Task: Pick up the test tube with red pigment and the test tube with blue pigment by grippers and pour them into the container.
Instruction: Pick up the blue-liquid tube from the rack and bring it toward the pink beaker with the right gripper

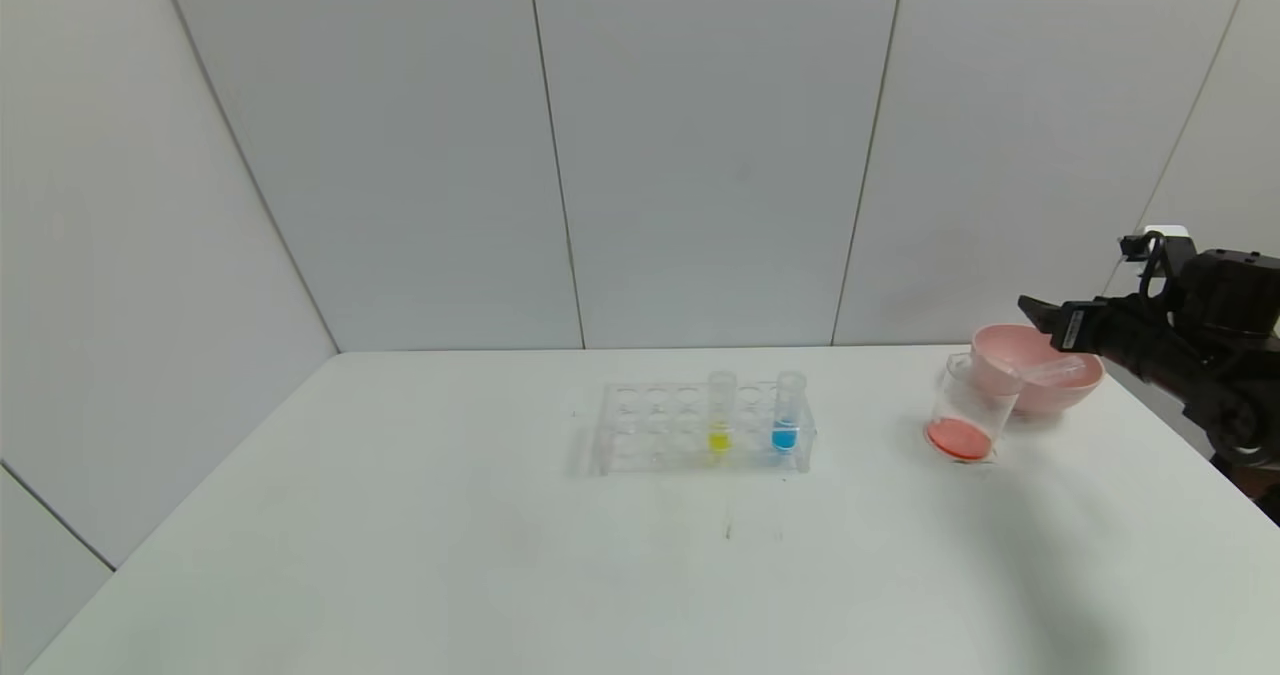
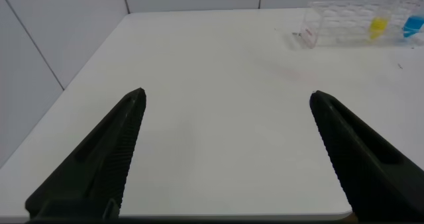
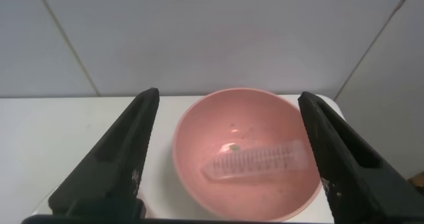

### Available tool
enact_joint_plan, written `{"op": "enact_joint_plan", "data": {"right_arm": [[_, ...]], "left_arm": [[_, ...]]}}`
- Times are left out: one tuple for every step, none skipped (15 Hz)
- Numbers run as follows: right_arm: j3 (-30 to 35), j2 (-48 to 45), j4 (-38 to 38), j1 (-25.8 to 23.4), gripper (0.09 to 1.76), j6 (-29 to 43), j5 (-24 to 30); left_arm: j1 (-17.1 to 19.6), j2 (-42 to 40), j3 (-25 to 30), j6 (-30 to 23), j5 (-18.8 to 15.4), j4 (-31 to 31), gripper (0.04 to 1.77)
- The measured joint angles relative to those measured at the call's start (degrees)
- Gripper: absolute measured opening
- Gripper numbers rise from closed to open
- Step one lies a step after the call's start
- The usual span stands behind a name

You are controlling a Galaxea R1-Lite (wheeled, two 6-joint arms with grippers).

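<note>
The container (image 1: 968,407), a clear beaker, stands at the table's right with orange-red liquid in its bottom. No tube holding red liquid is in view. An empty clear tube (image 1: 1050,370) lies in the pink bowl (image 1: 1060,397) behind the beaker, and it shows in the right wrist view (image 3: 258,161). The blue test tube (image 1: 787,417) stands upright in the clear rack (image 1: 645,425) at the table's middle. My right gripper (image 1: 1045,320) hovers open and empty over the bowl (image 3: 265,118), one finger to each side (image 3: 228,95). My left gripper (image 2: 227,93) is open and empty over bare table, out of the head view.
A yellow-liquid tube (image 1: 719,417) stands in the rack two holes left of the blue one. The rack (image 2: 338,18), the yellow tube (image 2: 378,26) and the blue tube (image 2: 412,25) show far off in the left wrist view. The table's right edge runs close by the bowl.
</note>
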State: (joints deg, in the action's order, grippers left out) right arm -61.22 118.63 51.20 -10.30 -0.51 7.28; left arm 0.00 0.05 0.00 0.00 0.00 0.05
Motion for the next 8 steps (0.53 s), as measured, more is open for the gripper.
{"op": "enact_joint_plan", "data": {"right_arm": [[3.1,-2.1,0.9,1.5,1.53,0.3,-0.9],[6.4,-4.1,2.3,3.3,1.55,0.8,-1.9],[10.2,-6.3,4.2,5.4,1.57,1.4,-3.2],[13.9,-8.4,5.5,7.5,1.59,1.7,-4.5],[17.6,-10.4,6.4,9.8,1.60,1.9,-6.1],[21.2,-12.3,6.9,12.3,1.62,2.3,-7.9],[24.6,-14.4,7.3,15.3,1.63,3.1,-10.1],[27.4,-16.4,7.5,18.4,1.64,4.3,-12.6]], "left_arm": [[0.0,0.0,0.0,0.0,0.0,0.0,1.76],[0.0,0.0,0.0,0.0,0.0,0.0,1.76],[0.0,0.0,0.0,0.0,0.0,0.0,1.76],[0.0,0.0,0.0,0.0,0.0,0.0,1.76],[0.0,0.0,0.0,0.0,0.0,0.0,1.76],[0.0,0.0,0.0,0.0,0.0,0.0,1.76],[0.0,0.0,0.0,0.0,0.0,0.0,1.76],[0.0,0.0,0.0,0.0,0.0,0.0,1.76]]}}
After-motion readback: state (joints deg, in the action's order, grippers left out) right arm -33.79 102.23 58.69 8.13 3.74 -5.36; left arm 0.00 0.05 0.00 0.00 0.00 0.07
